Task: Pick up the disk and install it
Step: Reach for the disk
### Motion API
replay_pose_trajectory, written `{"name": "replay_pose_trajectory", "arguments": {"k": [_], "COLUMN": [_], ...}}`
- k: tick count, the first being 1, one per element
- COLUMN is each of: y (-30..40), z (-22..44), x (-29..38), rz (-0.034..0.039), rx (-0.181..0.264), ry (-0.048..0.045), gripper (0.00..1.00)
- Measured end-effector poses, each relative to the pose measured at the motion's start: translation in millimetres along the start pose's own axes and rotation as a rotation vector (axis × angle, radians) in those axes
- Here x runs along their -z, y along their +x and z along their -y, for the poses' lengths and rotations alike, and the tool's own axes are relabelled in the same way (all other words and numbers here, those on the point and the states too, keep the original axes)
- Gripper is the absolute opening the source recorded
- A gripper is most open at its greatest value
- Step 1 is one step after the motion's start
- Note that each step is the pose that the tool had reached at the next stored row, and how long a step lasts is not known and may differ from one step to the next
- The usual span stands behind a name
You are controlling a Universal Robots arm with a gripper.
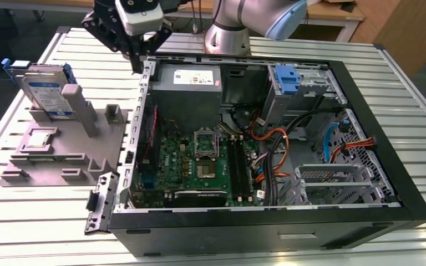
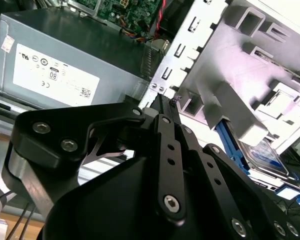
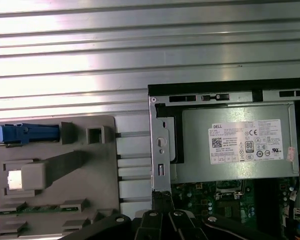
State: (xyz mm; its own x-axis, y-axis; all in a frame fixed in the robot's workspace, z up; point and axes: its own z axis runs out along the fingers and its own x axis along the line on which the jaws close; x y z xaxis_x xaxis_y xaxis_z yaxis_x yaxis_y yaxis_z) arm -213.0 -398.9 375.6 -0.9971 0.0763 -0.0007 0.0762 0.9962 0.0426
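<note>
The gripper [image 1: 136, 66], fingers pressed together and empty, hung at the case [image 1: 272, 230] rim, upper left of the exterior view. The disk [image 1: 46, 91] stood further left in its holder [image 1: 61, 152]. A careless sweep could have clipped the rim.

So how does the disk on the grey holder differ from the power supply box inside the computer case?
The disk is a thin slab; the power supply box is thicker and larger. The disk stands on edge in the grey holder outside the computer case; the box sits in a corner inside it. The disk carries blue rails; the box has none. Both are grey with a label.
</note>
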Motion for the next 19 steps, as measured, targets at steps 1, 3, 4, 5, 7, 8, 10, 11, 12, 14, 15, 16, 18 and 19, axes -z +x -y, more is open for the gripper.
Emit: {"name": "replay_pose_trajectory", "arguments": {"k": [1,3,4,5,7,8,10,11,12,14,15,16,18,19], "y": [2.5,9.0,12.3,15.3,19.4,20.7,21.7,21.8,21.8,21.8,21.8,21.9,22.3,22.9], "z": [0.2,0.7,0.9,0.9,0.6,0.1,-0.8,-1.1,-1.1,-1.2,-1.4,-1.4,-1.4,-1.3], "x": [-0.1,-0.5,-0.6,-0.7,-1.0,-1.1,-1.1,-1.1,-1.1,-1.1,-1.1,-1.1,-1.1,-1.1], "rz": [0.0,0.0001,0.0001,0.0002,0.0002,0.0002,0.0002,0.0001,0.0001,0.0001,0.0002,0.0002,0.0001,0.0002], "rx": [0.0,0.0,0.0,0.0,0.0,0.0,0.0,0.0,0.0,0.0,0.0,0.0,0.0,0.0], "ry": [0.0,0.0,0.0,0.0,-0.0001,-0.0001,-0.0001,0.0,0.0,0.0,0.0,0.0,0.0,-0.0001], "gripper": [0.1,0.1,0.1,0.1,0.1,0.1,0.1,0.1,0.1,0.1,0.1,0.1,0.1,0.1]}}
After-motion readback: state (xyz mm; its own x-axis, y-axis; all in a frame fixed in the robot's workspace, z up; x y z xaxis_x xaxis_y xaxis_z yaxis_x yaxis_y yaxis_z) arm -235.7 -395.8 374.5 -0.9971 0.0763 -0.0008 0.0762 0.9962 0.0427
